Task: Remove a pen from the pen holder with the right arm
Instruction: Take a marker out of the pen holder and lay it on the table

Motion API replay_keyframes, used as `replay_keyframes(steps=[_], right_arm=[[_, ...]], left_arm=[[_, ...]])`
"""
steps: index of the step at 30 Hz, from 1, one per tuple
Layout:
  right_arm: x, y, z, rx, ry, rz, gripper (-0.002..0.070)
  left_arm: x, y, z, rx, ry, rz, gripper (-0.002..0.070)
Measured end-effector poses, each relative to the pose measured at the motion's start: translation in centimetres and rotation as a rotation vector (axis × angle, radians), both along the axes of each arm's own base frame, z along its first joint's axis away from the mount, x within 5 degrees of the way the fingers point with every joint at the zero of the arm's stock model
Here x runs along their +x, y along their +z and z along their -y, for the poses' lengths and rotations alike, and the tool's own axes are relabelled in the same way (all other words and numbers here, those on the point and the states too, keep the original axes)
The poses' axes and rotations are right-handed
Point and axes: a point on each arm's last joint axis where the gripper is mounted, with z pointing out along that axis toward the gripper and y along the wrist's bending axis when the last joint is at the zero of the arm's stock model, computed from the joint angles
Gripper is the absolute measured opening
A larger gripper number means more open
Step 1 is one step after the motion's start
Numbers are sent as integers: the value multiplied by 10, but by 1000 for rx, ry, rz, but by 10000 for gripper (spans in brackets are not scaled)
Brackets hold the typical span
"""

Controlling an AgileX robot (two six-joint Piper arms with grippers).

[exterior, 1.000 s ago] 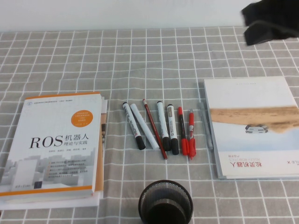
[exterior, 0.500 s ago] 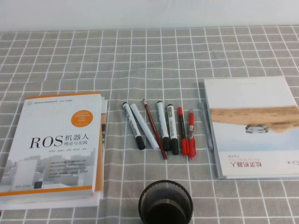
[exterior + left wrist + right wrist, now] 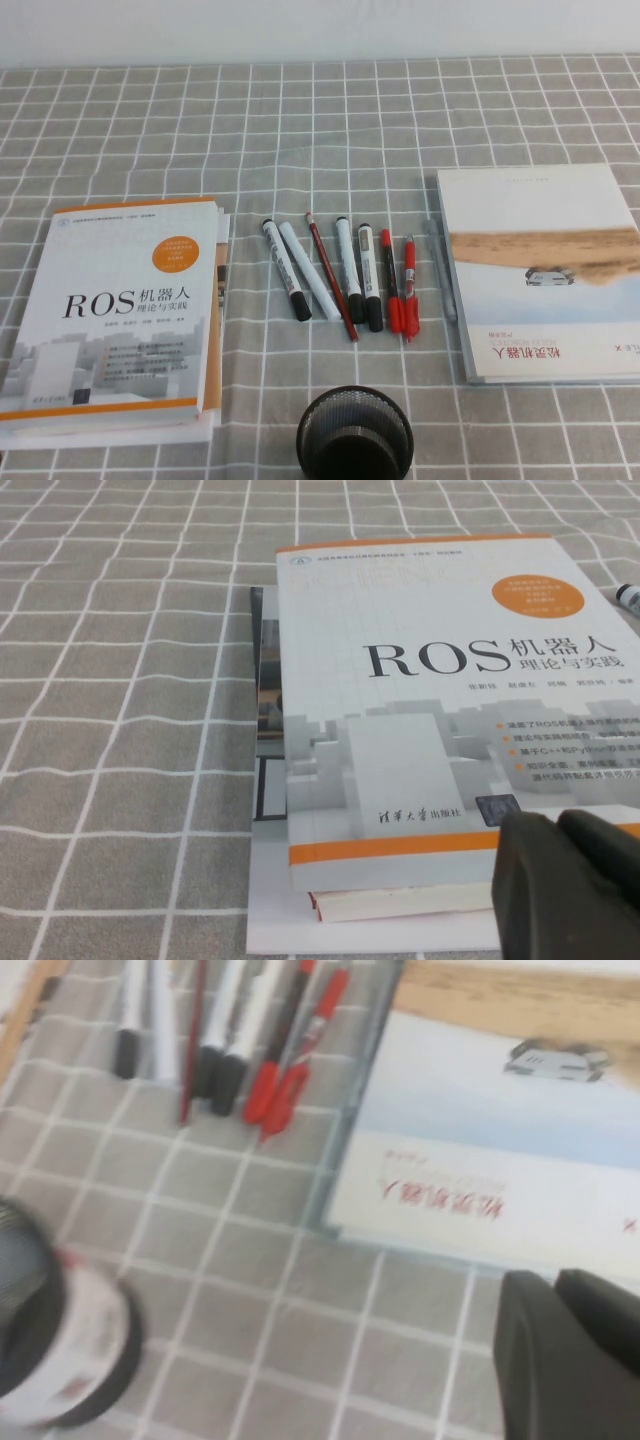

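**A:** Where does the pen holder stand?

**B:** The black mesh pen holder [image 3: 354, 437] is upright at 6 o'clock on the table, right at the near edge, and its base is cut off by the high view. The right wrist camera also catches it, blurred [image 3: 45, 1325]. I cannot tell what is inside it.

**A:** And the pens?

**B:** A row of pens [image 3: 349, 268] lies flat on the tablecloth [image 3: 320, 130] at 12 o'clock from the holder, apart from it. They lie side by side, lengthwise toward the far edge. Two red pens [image 3: 391, 282] are on the 3 o'clock side of the row. Past them a grey pen [image 3: 441, 272] lies just beside the edge of the white book [image 3: 540, 270].

**A:** What about the right gripper?

**B:** The right gripper [image 3: 557, 1295] is seen only from its own wrist camera. Its dark fingers are pressed together with nothing between them. It hangs above the grey checked cloth by the near corner of the white book, on the holder's 3 o'clock side.

**A:** And the left one?

**B:** The left gripper [image 3: 558, 830] is also closed and empty. It sits over the near edge of the ROS book [image 3: 120, 310]. That book tops a small stack at about 10 o'clock from the holder. The white book lies at 2 o'clock.
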Motion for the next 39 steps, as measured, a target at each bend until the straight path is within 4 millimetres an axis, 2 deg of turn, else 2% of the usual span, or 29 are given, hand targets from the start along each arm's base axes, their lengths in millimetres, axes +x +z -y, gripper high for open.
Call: replay_keyframes(steps=[5, 9, 15, 17, 23, 32, 39], right_arm=[[0, -42, 15, -1, -107, 139, -12], [-15, -71, 36, 4, -267, 238, -13], [-39, -107, 48, 7, -382, 337, -12], [-45, -112, 48, 13, -385, 387, -12], [-57, -110, 48, 25, -382, 495, -12], [-61, -121, 49, -79, -342, 386, -12], [-61, -122, 49, -88, -338, 378, -12]], left_arm=[[0, 0, 0, 0, 0, 0, -3], [0, 0, 0, 0, 0, 0, -3], [0, 0, 0, 0, 0, 0, -3], [0, 0, 0, 0, 0, 0, -3], [0, 0, 0, 0, 0, 0, -3], [0, 0, 0, 0, 0, 0, -3], [0, 0, 0, 0, 0, 0, -3]])
